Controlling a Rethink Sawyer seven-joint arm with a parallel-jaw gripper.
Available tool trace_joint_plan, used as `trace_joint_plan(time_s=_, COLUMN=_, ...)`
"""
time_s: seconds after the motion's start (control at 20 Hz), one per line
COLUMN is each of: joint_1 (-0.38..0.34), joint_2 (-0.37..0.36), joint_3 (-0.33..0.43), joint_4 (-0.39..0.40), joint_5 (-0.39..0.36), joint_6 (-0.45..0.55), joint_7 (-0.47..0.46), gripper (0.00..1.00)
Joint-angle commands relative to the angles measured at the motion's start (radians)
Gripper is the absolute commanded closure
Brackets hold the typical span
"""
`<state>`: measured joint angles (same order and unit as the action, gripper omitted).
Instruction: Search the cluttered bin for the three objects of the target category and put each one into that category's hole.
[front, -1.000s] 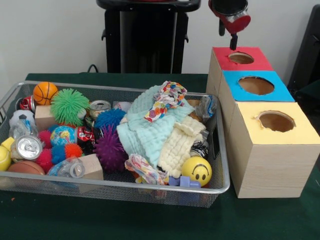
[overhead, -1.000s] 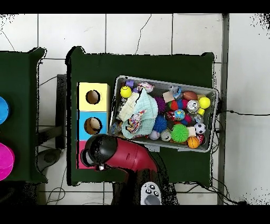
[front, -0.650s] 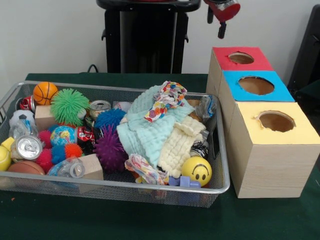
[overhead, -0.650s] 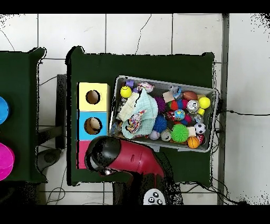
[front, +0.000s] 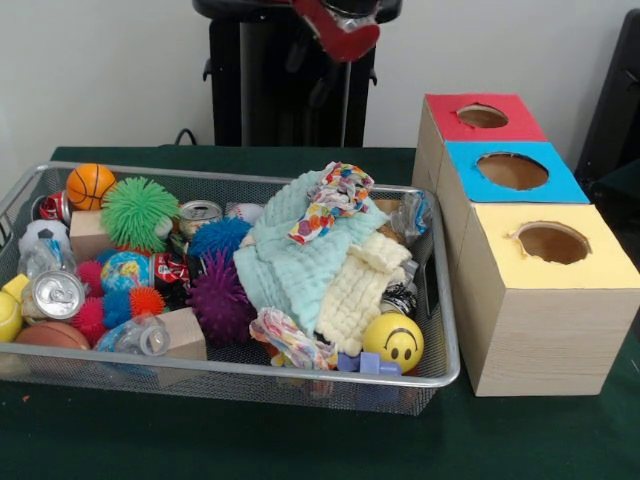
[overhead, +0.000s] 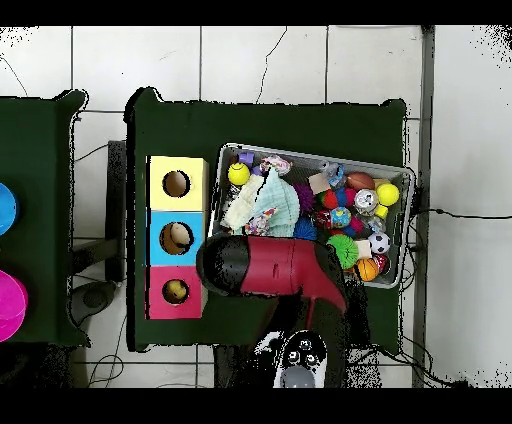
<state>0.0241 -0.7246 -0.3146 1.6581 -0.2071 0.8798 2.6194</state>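
Gripper (front: 338, 35) hangs high at abt 12 o'clock in the front view, above the far rim of the wire bin (front: 200, 361). It's open, and nothing visibly hangs from it. The target category isn't shown by the frames, so handling is judged per likely group. All candidates sit in the bin, w/ the three boxes at its 3 o'clock: red box (front: 440, 118) farthest, blue box (front: 462, 163) mid, yellow box (front: 600, 268) nearest. Cans: one soda can (front: 55, 295) lies on its side at the bin's 9 o'clock, a second can (front: 200, 213) stands nr the centre-back. Both are prob. light, thin-walled, slick and dent easily, so best taken across the body w/ a gentle squeeze. Cloths: teal cloth (front: 290, 262), cream cloth (front: 365, 288) and patterned cloth (front: 335, 198) are heaped centre to 3 o'clock. They're soft and limp, will drape and drag neighbours, so pinch a raised fold at the top. Balls: yellow smiley ball (front: 393, 342) at 5 o'clock looks squashy, purple spiky ball (front: 218, 300) is soft and grippy, and the basketball (front: 90, 185) at 10 o'clock is smooth and may roll. These want a centred grip across the widest part. In the overhead view sth pale shows inside the red box's hole.
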Motion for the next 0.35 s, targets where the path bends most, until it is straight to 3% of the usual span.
trace_joint_plan(time_s=0.05, joint_1=0.003, joint_2=0.114, joint_3=-0.077, joint_4=-0.223, joint_5=-0.112, joint_6=-0.138, joint_7=0.195, gripper=0.00)
trace_joint_plan(time_s=0.35, joint_1=-0.032, joint_2=0.181, joint_3=-0.101, joint_4=-0.266, joint_5=-0.120, joint_6=-0.244, joint_7=0.172, gripper=0.00)
